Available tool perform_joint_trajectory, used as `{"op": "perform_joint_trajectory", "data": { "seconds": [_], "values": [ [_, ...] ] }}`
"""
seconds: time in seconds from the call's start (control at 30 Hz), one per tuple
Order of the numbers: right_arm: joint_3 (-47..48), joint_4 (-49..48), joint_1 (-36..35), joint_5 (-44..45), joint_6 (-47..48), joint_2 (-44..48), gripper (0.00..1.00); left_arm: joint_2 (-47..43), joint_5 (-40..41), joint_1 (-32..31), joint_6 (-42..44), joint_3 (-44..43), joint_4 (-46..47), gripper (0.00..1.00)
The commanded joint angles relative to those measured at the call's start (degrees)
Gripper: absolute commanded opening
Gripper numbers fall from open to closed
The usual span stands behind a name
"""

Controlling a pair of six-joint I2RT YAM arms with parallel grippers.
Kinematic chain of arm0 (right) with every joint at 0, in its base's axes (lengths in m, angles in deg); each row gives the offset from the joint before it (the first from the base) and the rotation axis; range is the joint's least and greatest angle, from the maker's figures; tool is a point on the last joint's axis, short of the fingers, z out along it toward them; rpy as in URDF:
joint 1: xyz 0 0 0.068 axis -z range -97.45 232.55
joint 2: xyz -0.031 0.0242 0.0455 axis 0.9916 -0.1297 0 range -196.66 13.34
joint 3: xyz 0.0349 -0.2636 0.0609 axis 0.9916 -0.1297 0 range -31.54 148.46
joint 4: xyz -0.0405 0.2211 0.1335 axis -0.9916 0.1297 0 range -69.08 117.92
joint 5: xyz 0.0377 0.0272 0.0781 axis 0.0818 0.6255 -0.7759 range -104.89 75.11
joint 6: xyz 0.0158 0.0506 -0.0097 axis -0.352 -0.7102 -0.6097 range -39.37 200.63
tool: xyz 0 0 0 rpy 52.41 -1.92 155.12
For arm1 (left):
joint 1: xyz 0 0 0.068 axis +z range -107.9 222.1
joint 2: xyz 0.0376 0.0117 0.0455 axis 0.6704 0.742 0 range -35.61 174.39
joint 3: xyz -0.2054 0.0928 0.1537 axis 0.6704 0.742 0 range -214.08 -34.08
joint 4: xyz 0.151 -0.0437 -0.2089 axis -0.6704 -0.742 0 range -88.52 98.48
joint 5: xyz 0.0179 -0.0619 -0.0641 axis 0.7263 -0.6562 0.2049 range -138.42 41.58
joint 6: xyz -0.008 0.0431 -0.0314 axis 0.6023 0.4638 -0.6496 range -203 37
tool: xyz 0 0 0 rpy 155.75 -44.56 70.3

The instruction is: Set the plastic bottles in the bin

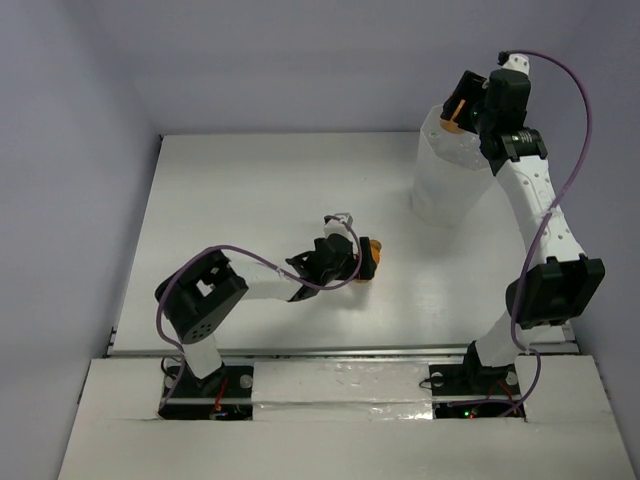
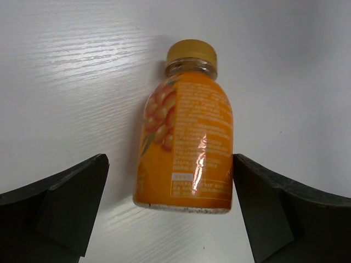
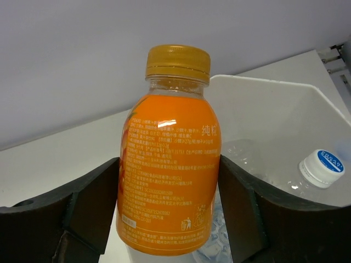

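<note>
My right gripper (image 1: 455, 112) is shut on a short orange bottle (image 3: 170, 159) with an orange cap and holds it upright over the rim of the translucent white bin (image 1: 440, 190). In the right wrist view the bin (image 3: 285, 90) holds clear bottles, one with a white cap (image 3: 322, 167). A second orange bottle (image 2: 186, 137) lies on its side on the table (image 1: 250, 190). My left gripper (image 2: 170, 183) is open around its base. The right finger (image 2: 258, 203) touches the bottle and the left finger (image 2: 71, 197) stands apart. This bottle also shows in the top view (image 1: 374, 246) at the left gripper (image 1: 362, 260).
The bin stands at the table's far right. White walls close the table at the back and on the left. A raised ledge (image 1: 340, 352) runs along the near edge by the arm bases.
</note>
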Motion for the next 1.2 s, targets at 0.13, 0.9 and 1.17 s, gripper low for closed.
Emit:
{"op": "perform_joint_trajectory", "data": {
  "seconds": [0.13, 0.9, 1.17],
  "values": [
    [-2.0, 0.4, -0.1, -0.7, 0.3, 2.1, 0.82, 1.4, 2.8, -1.0, 1.1, -2.7, -1.5, 0.91],
    [-30.2, -10.4, -3.3, -11.3, -4.4, 32.8, 0.68, -2.1, 2.0, -1.0, 3.6, -2.0, -1.1, 0.82],
    [-50.7, -13.6, -20.5, -17.3, 0.9, 39.4, 0.24, -21.2, 8.0, -1.0, 2.7, 5.8, -5.4, 0.80]
  ]
}}
